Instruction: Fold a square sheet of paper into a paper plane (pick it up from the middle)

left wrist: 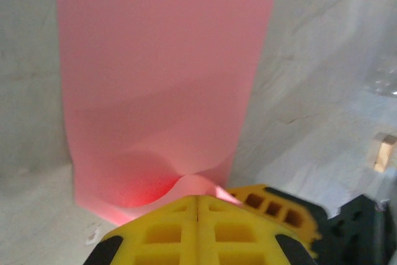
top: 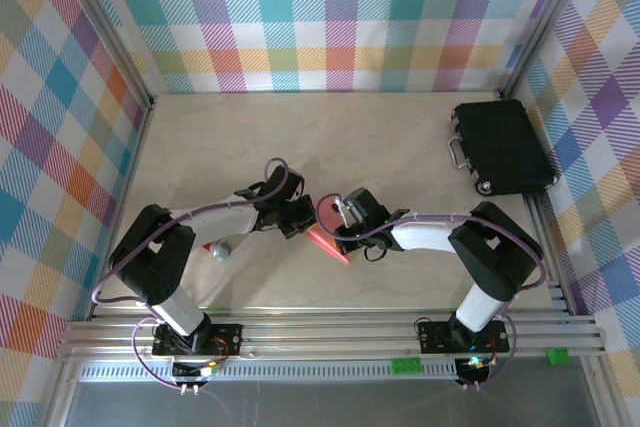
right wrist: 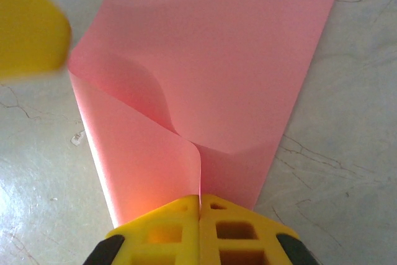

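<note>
- While my right gripper (right wrist: 200, 200) is squeezed fully shut, it's pinching one edge of the square sheet of paper (right wrist: 223, 60), which buckles up at the pinch.
- My left gripper (left wrist: 198, 200), also shut, is holding nothing.
- Sheet's between both, front-middle of the table (top: 380, 147); black case (top: 500, 147) well apart, back right.

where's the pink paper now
The thin salmon-pink paper sheet is front-centre of the table in the top view, pinched by the right gripper.

paper (right wrist: 211, 60) top cropped, arms (top: 420, 232) hiding most
</note>
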